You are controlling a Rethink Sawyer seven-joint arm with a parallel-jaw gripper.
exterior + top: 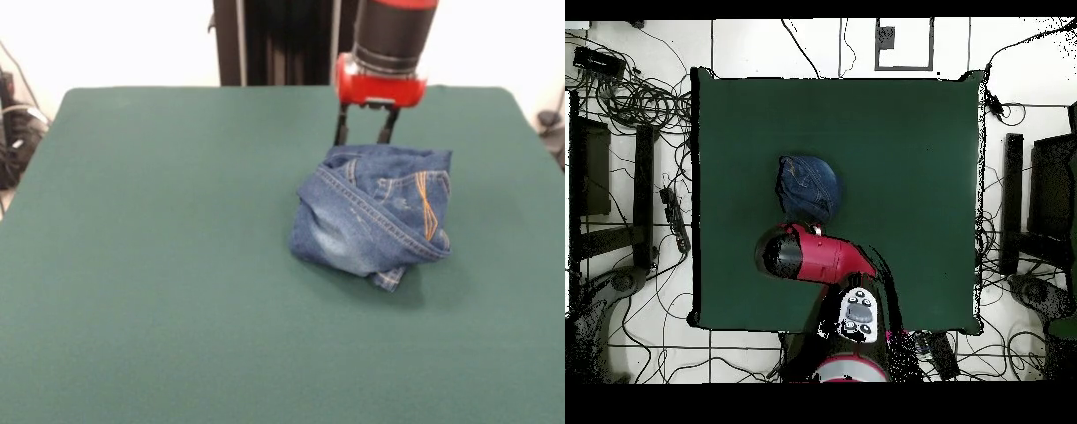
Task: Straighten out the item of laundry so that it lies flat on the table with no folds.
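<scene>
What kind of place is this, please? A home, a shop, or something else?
Probably a robotics lab, not a home. A robot arm on a pedestal works at a green table holding only crumpled jeans, and loose cables cover the tiled floor around it.

the arm (815, 257) hides the pincer overhead; jeans (375, 216) bunched, legs hidden.

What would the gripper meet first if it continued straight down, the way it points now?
Probably the far edge of the jeans. The gripper points down with its jaws apart, right at that edge. Depth is unclear in the front view, so it may instead land on the table just behind.
</scene>
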